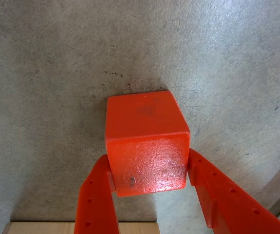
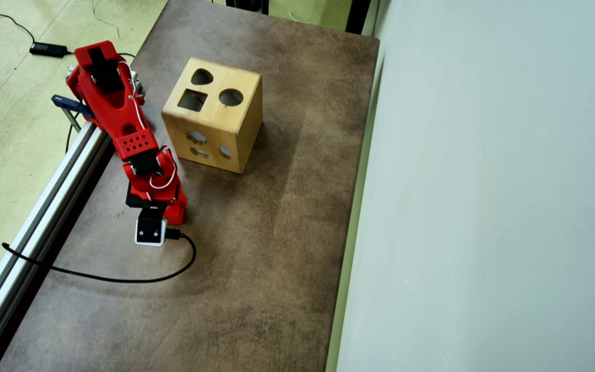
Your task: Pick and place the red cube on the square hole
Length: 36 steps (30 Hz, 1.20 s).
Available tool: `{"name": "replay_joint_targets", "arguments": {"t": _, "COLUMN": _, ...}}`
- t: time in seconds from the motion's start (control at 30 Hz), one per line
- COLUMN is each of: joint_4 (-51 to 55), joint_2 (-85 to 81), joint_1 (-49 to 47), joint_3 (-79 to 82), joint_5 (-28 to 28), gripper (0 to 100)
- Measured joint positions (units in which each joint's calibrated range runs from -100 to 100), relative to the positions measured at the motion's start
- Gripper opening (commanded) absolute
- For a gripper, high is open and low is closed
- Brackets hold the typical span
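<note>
In the wrist view the red cube (image 1: 147, 122) sits between my two red fingers. My gripper (image 1: 148, 158) is shut on it, one finger (image 1: 98, 195) against its left side and the other against its right side. The cube's far edge casts a tight shadow on the grey-brown table, so it is on or just above the surface. In the overhead view the arm (image 2: 122, 113) folds down to the left of the wooden shape box (image 2: 225, 129). The wrist and its camera (image 2: 150, 230) hide only part of the cube there. The square hole (image 2: 192, 99) is on the box's top face.
The box top also has a rounded hole (image 2: 202, 77) and a round hole (image 2: 231, 97). A black cable (image 2: 122, 278) loops on the table below the wrist. An aluminium rail (image 2: 44, 206) runs along the table's left edge. A strip of pale wood (image 1: 42, 228) shows at the wrist view's bottom edge.
</note>
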Motion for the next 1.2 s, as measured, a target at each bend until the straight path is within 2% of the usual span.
{"name": "replay_joint_targets", "arguments": {"t": 0.27, "joint_4": 0.0, "joint_2": 0.0, "joint_1": 0.14, "joint_3": 0.0, "joint_5": -0.1, "gripper": 2}}
{"name": "replay_joint_targets", "arguments": {"t": 0.53, "joint_4": 0.0, "joint_2": -0.17, "joint_1": 0.14, "joint_3": 0.0, "joint_5": -4.54, "gripper": 2}}
{"name": "replay_joint_targets", "arguments": {"t": 0.93, "joint_4": 0.24, "joint_2": -15.34, "joint_1": 0.14, "joint_3": 0.09, "joint_5": -6.01, "gripper": 2}}
{"name": "replay_joint_targets", "arguments": {"t": 1.2, "joint_4": 0.24, "joint_2": -27.2, "joint_1": 0.14, "joint_3": 0.09, "joint_5": -11.28, "gripper": 2}}
